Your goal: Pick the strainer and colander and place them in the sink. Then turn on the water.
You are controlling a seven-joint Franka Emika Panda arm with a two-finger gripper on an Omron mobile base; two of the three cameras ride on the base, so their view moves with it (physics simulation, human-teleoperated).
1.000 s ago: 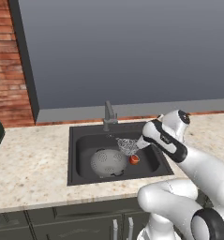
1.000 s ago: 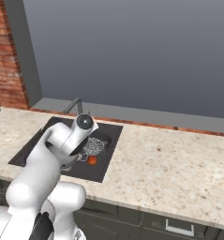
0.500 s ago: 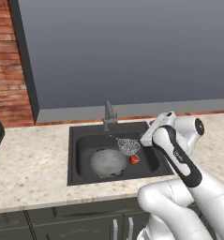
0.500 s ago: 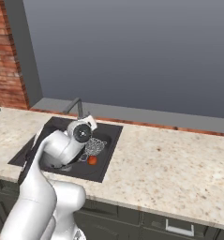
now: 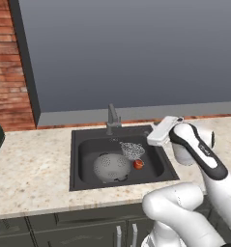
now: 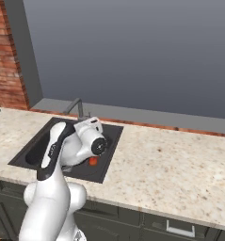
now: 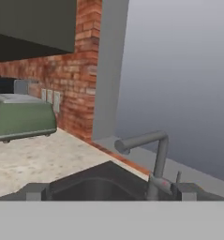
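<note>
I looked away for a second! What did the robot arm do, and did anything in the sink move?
The arm lifted and swung its hand up out of the sink, away from the strainer, so the gripper now sits near the basin's back right corner, open and empty. The strainer, colander, small red thing and faucet stayed put. No water runs.

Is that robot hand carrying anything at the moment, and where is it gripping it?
Nothing is held. The gripper is open and empty, while the strainer and colander lie in the sink.
</note>
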